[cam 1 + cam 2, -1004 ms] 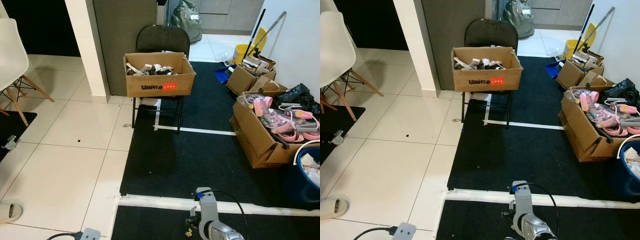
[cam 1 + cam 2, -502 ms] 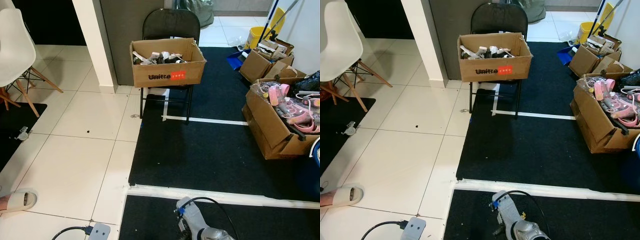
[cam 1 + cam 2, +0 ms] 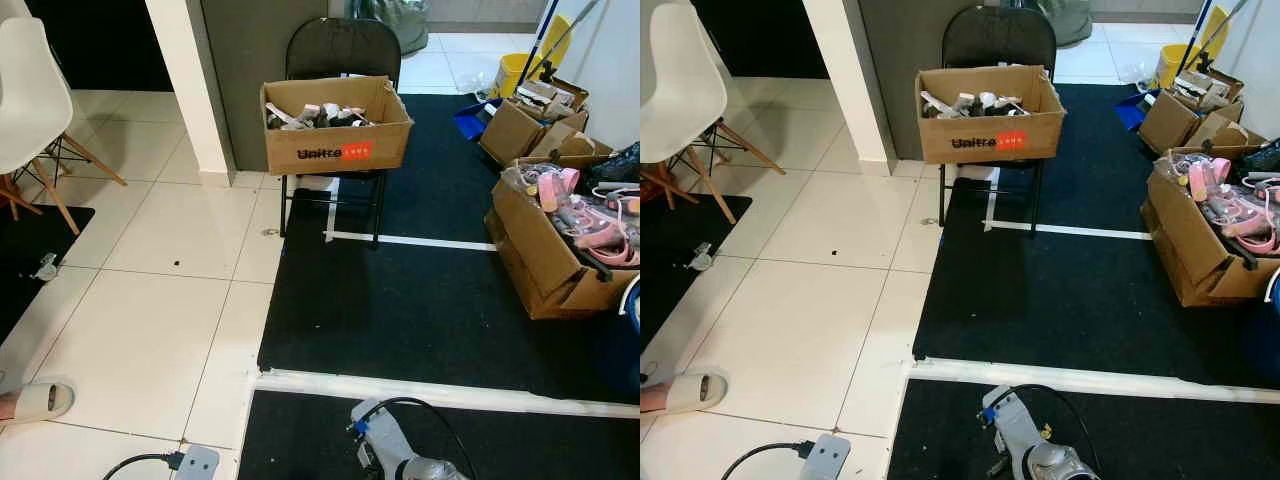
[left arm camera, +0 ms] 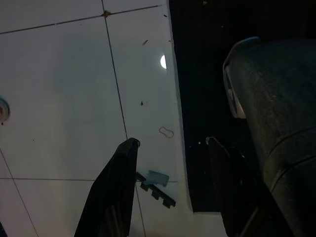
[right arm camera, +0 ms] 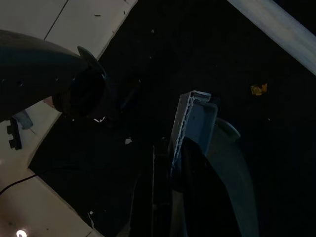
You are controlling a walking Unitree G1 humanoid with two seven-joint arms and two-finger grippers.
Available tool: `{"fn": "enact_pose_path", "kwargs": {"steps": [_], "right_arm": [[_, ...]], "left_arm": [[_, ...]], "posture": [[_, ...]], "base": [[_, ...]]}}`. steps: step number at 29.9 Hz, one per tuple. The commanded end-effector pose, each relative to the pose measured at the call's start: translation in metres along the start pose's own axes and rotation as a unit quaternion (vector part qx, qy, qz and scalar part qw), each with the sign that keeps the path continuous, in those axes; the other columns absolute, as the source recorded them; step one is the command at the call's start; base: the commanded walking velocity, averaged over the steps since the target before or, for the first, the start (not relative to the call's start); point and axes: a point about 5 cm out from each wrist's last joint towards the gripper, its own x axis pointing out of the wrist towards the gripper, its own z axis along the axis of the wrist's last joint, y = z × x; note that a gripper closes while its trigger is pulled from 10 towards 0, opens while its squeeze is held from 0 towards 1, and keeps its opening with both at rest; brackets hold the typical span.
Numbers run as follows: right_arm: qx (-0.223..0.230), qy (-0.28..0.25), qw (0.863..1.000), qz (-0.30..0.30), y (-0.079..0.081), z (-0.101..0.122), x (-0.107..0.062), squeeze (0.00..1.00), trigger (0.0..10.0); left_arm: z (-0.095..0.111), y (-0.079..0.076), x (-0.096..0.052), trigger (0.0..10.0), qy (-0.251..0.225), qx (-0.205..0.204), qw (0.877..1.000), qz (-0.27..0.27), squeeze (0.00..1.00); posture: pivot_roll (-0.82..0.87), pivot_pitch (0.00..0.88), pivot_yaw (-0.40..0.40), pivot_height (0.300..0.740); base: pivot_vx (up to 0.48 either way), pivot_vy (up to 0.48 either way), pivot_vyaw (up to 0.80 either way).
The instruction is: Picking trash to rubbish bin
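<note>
Right claw (image 5: 170, 163) closed on pale flat scrap (image 5: 195, 118); left claw (image 4: 173, 182) open, empty. Bin (image 3: 632, 310) far ahead-right; drop pending.

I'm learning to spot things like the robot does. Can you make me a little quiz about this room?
1. True or false: the Unitree cardboard box sits on the black folding chair.
2. What colour are the items in the open box on the robot's right? A pink, B green, C orange.
3. Fill in: the white chair stands on the robot's ____ side.

Key: 1 true; 2 A; 3 left.
</note>
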Motion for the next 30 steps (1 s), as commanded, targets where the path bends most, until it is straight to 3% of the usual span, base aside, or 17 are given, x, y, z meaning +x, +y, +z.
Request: {"fn": "enact_pose_path", "kwargs": {"steps": [1,30], "right_arm": [[0.002,0.014,1.000,0.003,0.0029,-0.0059,0.0004,0.00,10.0],[0.011,0.013,1.000,-0.005,0.0002,-0.0058,-0.0003,0.00,10.0]], "left_arm": [[-0.0018,-0.0199,0.0007,10.0,0.005,-0.004,0.999,-0.045,0.00],[0.0008,-0.0178,0.0012,10.0,0.005,-0.009,0.999,-0.043,0.00]], "posture": [[-0.01,0.066,0.024,0.740],[-0.01,0.059,0.026,0.740]], "base": [[0.000,0.000,0.00],[0.000,0.000,0.00]]}}
